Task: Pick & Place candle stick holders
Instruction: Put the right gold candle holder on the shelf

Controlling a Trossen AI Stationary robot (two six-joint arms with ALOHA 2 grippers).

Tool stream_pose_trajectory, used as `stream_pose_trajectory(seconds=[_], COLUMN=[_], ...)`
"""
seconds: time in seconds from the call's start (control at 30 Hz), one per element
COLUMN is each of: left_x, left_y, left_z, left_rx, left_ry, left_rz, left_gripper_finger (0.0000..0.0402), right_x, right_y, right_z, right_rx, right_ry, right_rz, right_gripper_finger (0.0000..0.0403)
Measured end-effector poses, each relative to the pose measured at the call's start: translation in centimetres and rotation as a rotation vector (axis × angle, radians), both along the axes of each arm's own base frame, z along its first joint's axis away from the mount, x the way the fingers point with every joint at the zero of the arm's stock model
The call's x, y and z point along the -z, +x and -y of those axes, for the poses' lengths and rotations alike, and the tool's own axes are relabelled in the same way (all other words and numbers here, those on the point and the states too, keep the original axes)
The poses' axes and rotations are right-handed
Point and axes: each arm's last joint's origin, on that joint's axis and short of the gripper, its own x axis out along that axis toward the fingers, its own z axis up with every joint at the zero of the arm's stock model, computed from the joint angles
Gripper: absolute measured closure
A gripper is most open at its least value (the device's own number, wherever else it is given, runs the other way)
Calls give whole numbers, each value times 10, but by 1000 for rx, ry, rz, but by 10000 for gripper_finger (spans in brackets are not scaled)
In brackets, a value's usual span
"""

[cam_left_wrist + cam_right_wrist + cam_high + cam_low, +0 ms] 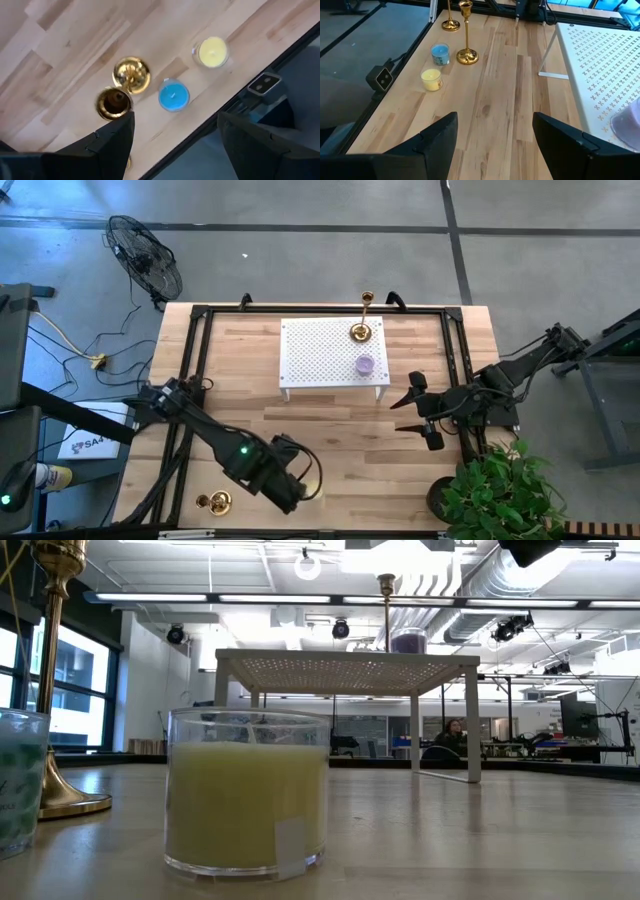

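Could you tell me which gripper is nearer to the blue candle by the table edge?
The left. The left gripper hangs right above the blue candle, jaws open. The right gripper is far across the table, beside the white perforated stand.

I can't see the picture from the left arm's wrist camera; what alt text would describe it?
Seen from above, two shiny gold candle stick holders stand on a light wooden table, beside a blue candle in a glass and a yellow candle in a glass. The left gripper hovers open above them.
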Motion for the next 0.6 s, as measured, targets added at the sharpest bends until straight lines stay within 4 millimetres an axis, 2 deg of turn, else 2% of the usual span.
stream_pose_trajectory(seconds=[0.27,0.6], left_x=[-13,26], left_y=[-9,-19], left_z=[-3,-2], left_rx=[68,178], left_ry=[53,-58], left_rz=[71,-209], left_gripper_finger=[134,237], right_x=[0,0], right_y=[0,0], right_z=[0,0], right_rx=[3,4], right_ry=[5,7], right_rz=[2,4], right_gripper_finger=[150,150])
